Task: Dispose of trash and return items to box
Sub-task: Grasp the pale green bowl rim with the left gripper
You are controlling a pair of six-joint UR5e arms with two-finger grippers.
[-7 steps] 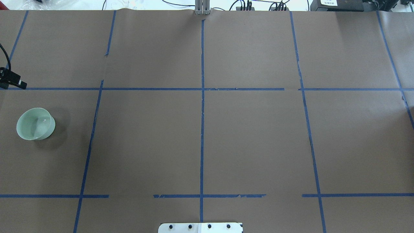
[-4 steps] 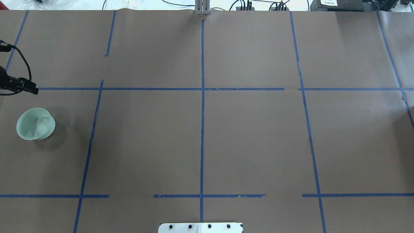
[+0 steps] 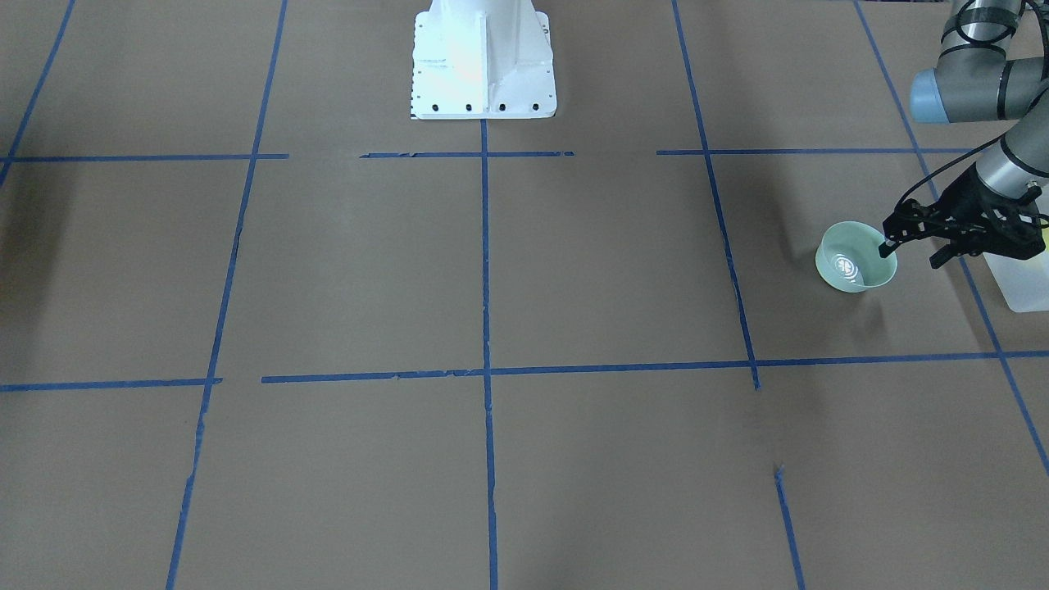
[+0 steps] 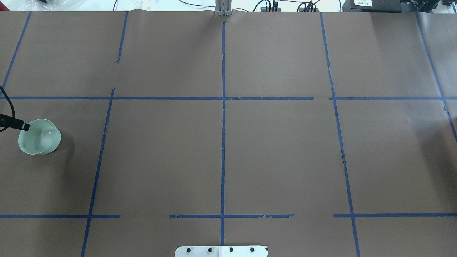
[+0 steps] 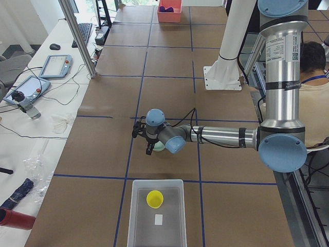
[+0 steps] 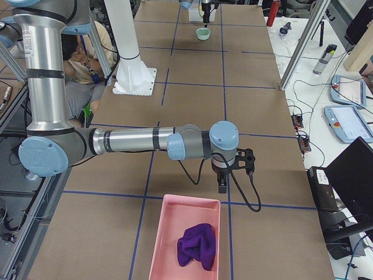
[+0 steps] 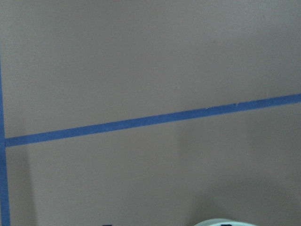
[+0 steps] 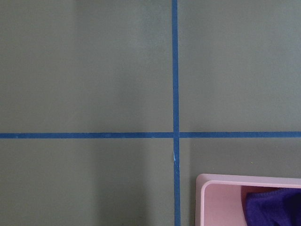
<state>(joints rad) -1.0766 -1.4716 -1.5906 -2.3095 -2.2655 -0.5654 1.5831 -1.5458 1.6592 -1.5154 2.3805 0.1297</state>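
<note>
The left pincer (image 3: 911, 256) is spread wide over the mint-green bowl (image 3: 852, 266), taking in its wall on the side toward the bin. In the front-facing view one black finger (image 3: 887, 246) dips at the bowl's rim at about 2 o'clock, while the other hangs outside the bowl, between it and the translucent bin (image 3: 1024, 287). The inner finger seems to touch the rim, though the view is too coarse to be sure. Nothing is clamped between the fingers. From overhead only that one fingertip shows, at the bowl's 10 o'clock edge.

The bowl stands upright on the brown paper-covered desk (image 4: 278, 153), a white mark visible inside it. In the front-facing view the bin lies just beyond the pincer, at the bowl's 3 o'clock. In the left side view the bin is at the bowl's 6 o'clock and holds the small yellow cup (image 5: 154, 198), mouth up, with a small white rectangle (image 5: 159, 219) at the cup's 6 o'clock.

The right pincer (image 6: 222, 185) hangs at the desk's other end, pointing down above the paper just at the 12 o'clock edge of a pink tray (image 6: 172, 228). A crumpled purple cloth (image 6: 197, 246) lies in that tray. This pincer is spread wide; it grips nothing that I can see.
</note>
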